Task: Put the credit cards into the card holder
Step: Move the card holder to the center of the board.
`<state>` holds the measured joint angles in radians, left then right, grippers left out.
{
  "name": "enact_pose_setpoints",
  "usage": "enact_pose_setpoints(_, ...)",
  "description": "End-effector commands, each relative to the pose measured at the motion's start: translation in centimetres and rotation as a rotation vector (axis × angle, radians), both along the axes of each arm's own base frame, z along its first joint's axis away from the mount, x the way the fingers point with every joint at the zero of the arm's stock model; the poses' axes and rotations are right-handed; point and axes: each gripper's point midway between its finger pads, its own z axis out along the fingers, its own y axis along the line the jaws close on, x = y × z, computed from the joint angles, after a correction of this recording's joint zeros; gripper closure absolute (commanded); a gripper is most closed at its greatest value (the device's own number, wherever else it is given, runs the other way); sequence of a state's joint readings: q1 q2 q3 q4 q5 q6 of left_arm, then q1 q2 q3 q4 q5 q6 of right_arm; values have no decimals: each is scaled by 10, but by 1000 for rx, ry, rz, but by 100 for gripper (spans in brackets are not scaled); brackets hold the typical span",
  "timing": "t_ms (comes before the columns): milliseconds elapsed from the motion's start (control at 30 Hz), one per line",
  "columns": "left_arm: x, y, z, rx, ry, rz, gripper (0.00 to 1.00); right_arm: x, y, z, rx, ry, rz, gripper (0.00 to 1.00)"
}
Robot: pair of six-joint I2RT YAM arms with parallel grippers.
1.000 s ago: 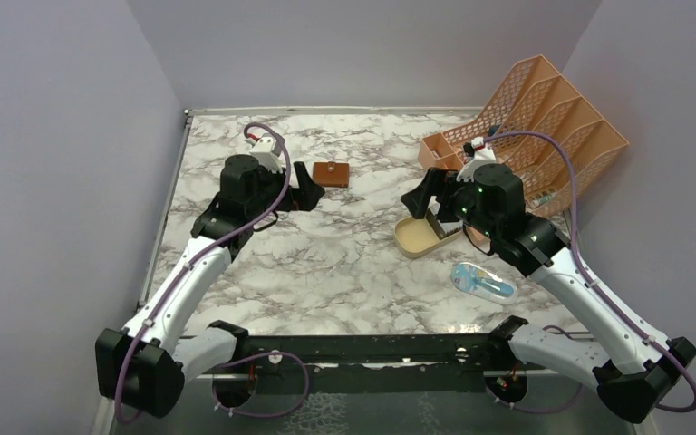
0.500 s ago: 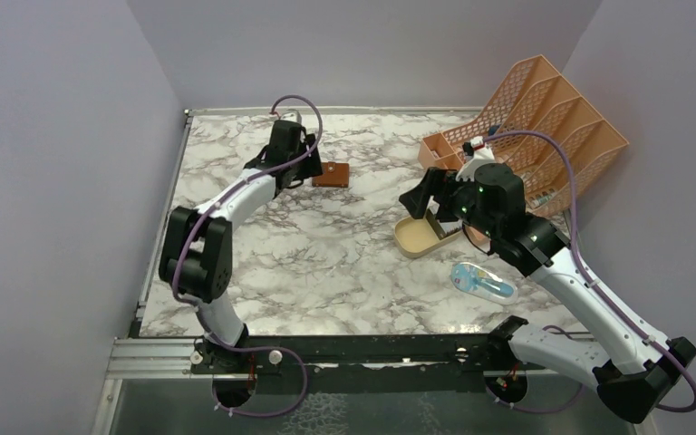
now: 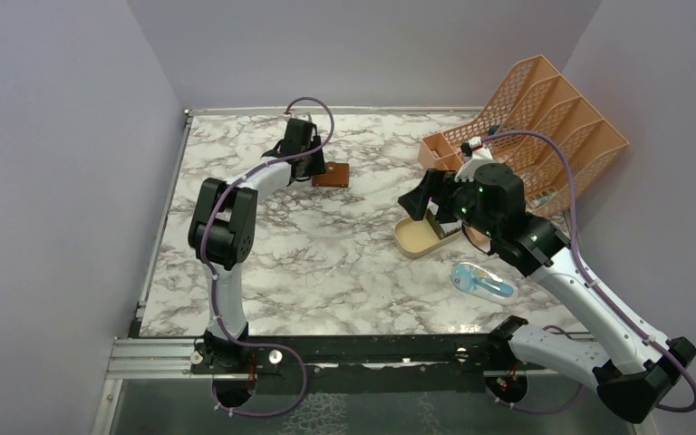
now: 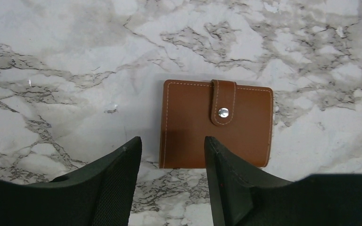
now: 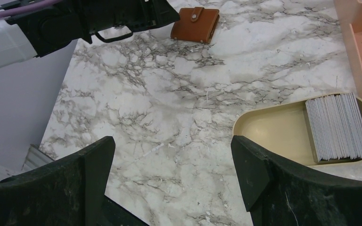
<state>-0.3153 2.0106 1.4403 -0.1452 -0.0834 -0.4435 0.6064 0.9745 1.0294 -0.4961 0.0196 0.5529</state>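
Note:
The card holder is a brown leather fold-over wallet lying shut, its strap snapped over a metal stud; it also shows far back on the table. My left gripper hovers just short of its near-left corner, jaws partly apart with that corner showing between them. In the overhead view the left gripper sits at the holder's left edge. The credit cards, a pale grey stack standing on edge, fill the right end of a tan oval tray. My right gripper hangs wide open over bare marble left of that tray.
An orange mesh file rack leans at the back right, close behind the right arm. A blue-and-clear packet lies in front of the tan tray. Purple walls close in the left, back and right sides.
The left arm stretched out toward the back of the table and came up to the card holder, its jaws narrowing on the way. The right arm stayed put.

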Motion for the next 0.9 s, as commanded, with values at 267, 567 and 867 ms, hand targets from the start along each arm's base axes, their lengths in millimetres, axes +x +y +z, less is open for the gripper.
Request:
enact_pose_setpoints(267, 15, 0, -37, -84, 50, -79, 47, -2, -2, 10, -5, -14, 15, 5)
enact_pose_setpoints(567, 2, -26, -46, -237, 110, -133, 62, -2, -1, 4, -8, 7, 10, 6)
enact_pose_setpoints(867, -13, -35, -32, -314, 139, -137, 100, -6, -4, -9, -27, 44, 7, 7)
